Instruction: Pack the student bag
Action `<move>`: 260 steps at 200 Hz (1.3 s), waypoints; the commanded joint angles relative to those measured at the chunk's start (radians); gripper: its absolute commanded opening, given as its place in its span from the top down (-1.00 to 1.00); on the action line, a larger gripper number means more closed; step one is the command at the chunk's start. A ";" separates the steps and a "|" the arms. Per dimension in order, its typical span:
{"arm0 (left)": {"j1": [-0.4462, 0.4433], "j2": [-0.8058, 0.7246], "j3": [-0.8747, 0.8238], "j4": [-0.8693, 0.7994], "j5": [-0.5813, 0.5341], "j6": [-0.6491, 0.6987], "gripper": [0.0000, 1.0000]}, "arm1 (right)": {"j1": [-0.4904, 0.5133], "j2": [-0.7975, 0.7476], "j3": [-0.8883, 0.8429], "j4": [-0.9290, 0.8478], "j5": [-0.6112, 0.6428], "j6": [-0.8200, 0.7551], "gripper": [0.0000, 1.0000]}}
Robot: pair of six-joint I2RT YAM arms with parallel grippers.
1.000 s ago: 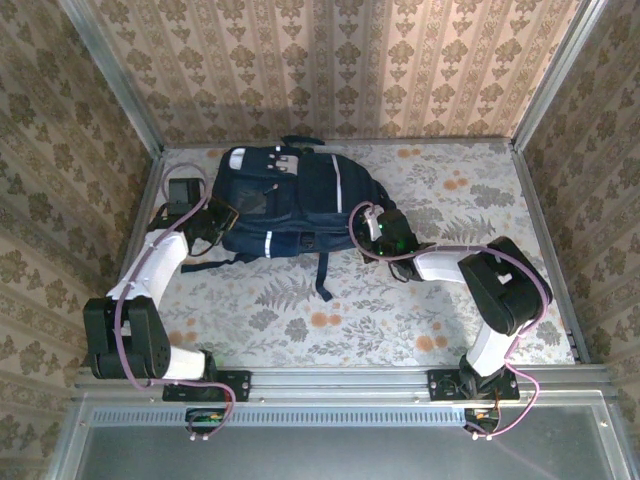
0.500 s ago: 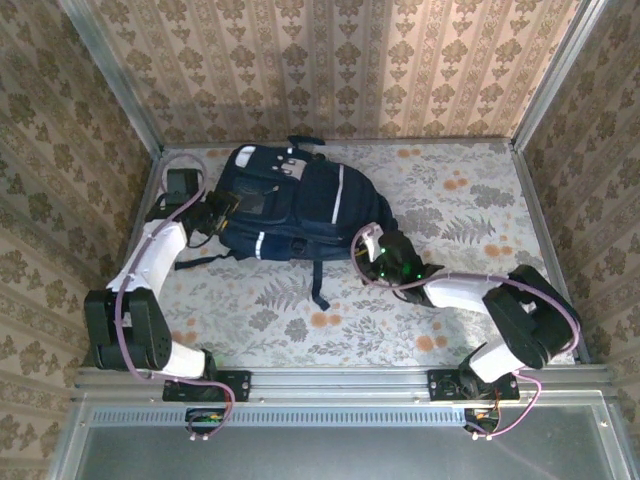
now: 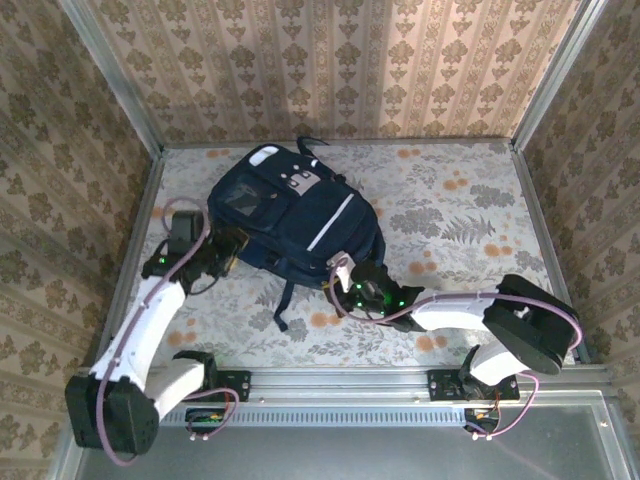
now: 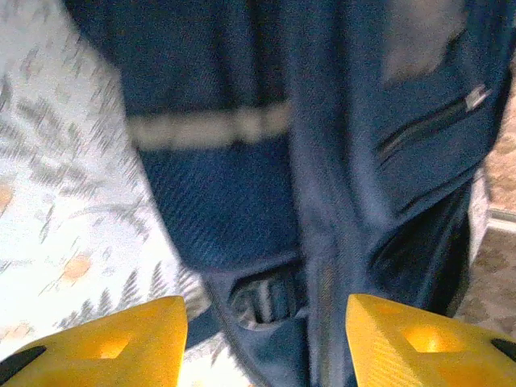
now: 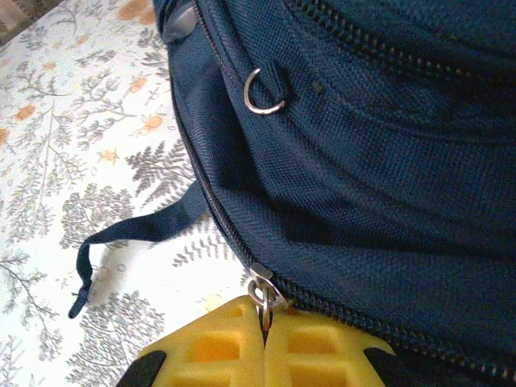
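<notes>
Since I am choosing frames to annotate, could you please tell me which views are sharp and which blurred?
Left wrist: blurred throughout, the student bag and its pale stripe smeared. Right wrist: sharp, the fabric weave and the zipper pull in the shut right gripper crisp. Top external: evenly lit, in focus, no glare.

Floral table [image 3: 450,190] w/ student bag [image 3: 290,215] atop
</notes>
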 commanded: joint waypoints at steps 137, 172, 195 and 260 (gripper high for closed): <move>-0.315 0.143 -0.294 0.522 -0.192 -0.139 0.37 | 0.043 0.079 0.037 0.167 0.021 0.111 1.00; -0.315 0.162 -0.272 0.511 -0.256 -0.125 0.77 | 0.044 0.073 0.051 0.089 0.071 0.090 1.00; -0.312 0.157 -0.228 0.457 -0.296 -0.098 1.00 | 0.045 0.057 0.072 -0.031 0.131 0.062 1.00; -0.258 0.099 -0.206 0.349 -0.325 -0.066 1.00 | 0.021 -0.042 0.125 -0.420 0.237 0.047 1.00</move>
